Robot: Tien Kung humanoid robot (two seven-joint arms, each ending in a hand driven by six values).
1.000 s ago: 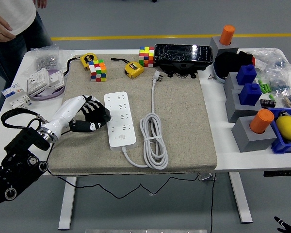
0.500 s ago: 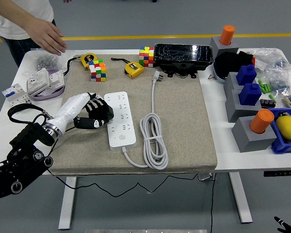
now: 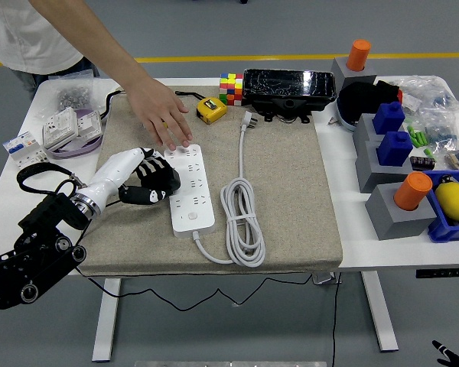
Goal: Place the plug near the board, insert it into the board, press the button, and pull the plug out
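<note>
Since half a second earlier: person's hand [image 3: 162, 115] reached in from the far left corner, fingertips resting on the far end of the power strip [image 3: 190, 187]. Strip possibly steadied or about to be shifted; approach best judged on hold. Left hand [image 3: 147, 182] remained just left of the strip, touching or nearly touching its edge, fingers loosely curled, gripping the black plug. Strip's own white plug lay uninserted on the mat [image 3: 291, 199], well apart from that hand, beyond the strip, cable coil [image 3: 243, 220] alongside.
</note>
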